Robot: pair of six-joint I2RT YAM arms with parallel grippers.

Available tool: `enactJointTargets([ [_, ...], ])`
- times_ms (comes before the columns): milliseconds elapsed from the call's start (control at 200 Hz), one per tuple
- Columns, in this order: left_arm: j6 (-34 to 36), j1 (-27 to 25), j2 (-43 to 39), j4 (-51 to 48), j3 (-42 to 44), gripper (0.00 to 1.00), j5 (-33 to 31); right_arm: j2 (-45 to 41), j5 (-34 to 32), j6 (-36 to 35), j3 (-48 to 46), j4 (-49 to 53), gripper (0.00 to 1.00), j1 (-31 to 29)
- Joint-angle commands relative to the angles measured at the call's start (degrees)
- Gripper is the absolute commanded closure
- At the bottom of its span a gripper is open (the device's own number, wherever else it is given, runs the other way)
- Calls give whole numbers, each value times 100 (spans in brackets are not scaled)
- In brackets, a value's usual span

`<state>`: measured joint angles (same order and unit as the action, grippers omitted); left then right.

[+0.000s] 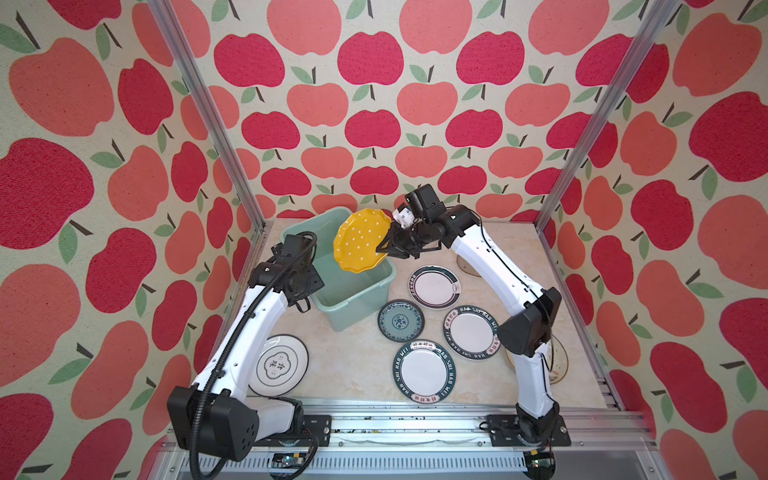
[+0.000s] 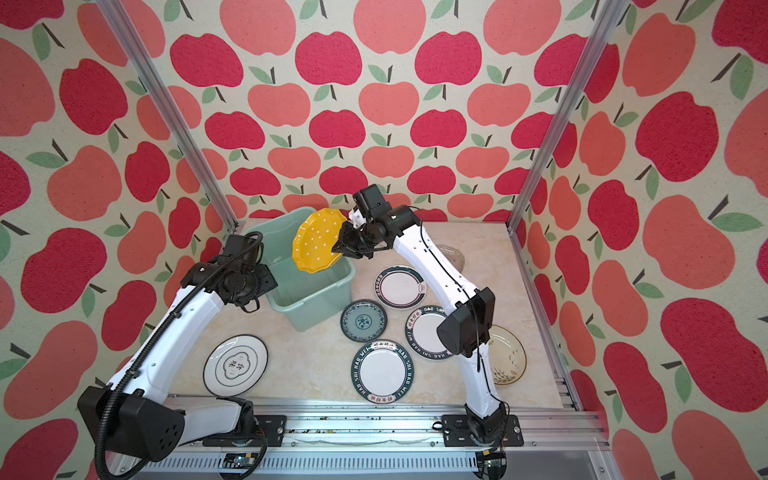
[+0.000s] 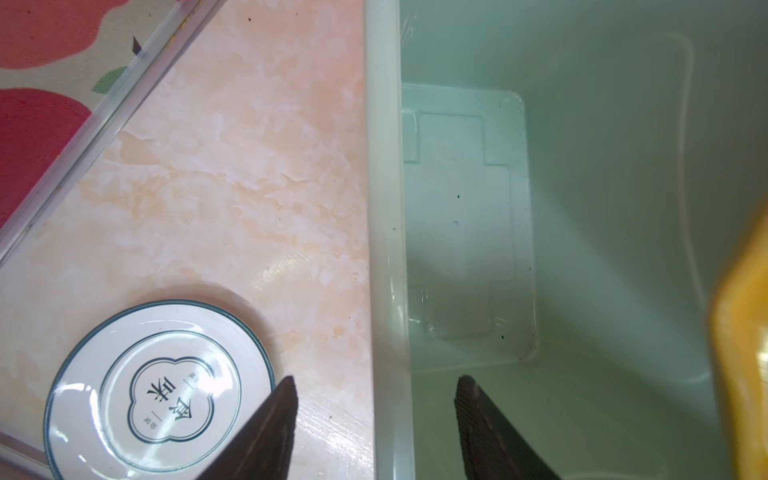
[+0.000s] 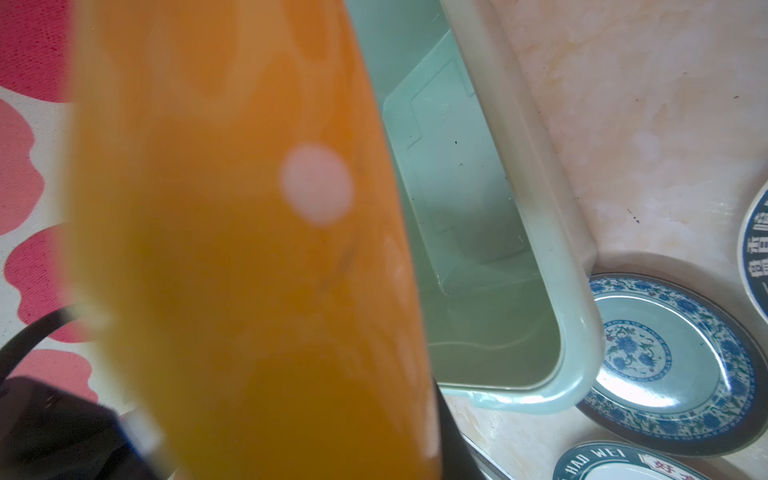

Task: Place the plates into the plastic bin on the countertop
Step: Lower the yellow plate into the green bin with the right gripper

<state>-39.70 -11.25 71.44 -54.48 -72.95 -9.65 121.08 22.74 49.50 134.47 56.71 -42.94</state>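
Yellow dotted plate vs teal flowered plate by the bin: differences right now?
Pose: the yellow scalloped white-dotted plate is tilted steeply over the mint-green plastic bin, pinched at its edge by the right claw; the teal round blue-flowered plate lies flat on the marble-patterned countertop beside the bin. Rim: yellow plate scalloped, teal plate smooth with a dark edge. Shared: neither is in the bin yet.

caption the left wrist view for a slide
Open left pincer above the mint bin rim; white emblem plate on the countertop, yellow plate at frame edge
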Motion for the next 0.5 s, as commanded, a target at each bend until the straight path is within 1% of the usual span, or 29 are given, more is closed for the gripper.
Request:
enactJointTargets([
  [0,161,35,-514,-157,-292,26,-293,123,-326,-207,568,-217,100,-181],
  [95,331,34,-883,-144,-327,14,-362,312,-624,-256,705,-176,100,-298],
  [175,488,40,-1226,-183,-376,10,-347,467,-963,-345,778,-156,100,-404],
  [335,624,43,-1456,-337,-498,8,-37,899,-1580,-509,1149,-159,100,-624],
  [495,578,34,-1518,-420,-534,7,315,1330,-1683,-335,1390,-418,100,-766],
])
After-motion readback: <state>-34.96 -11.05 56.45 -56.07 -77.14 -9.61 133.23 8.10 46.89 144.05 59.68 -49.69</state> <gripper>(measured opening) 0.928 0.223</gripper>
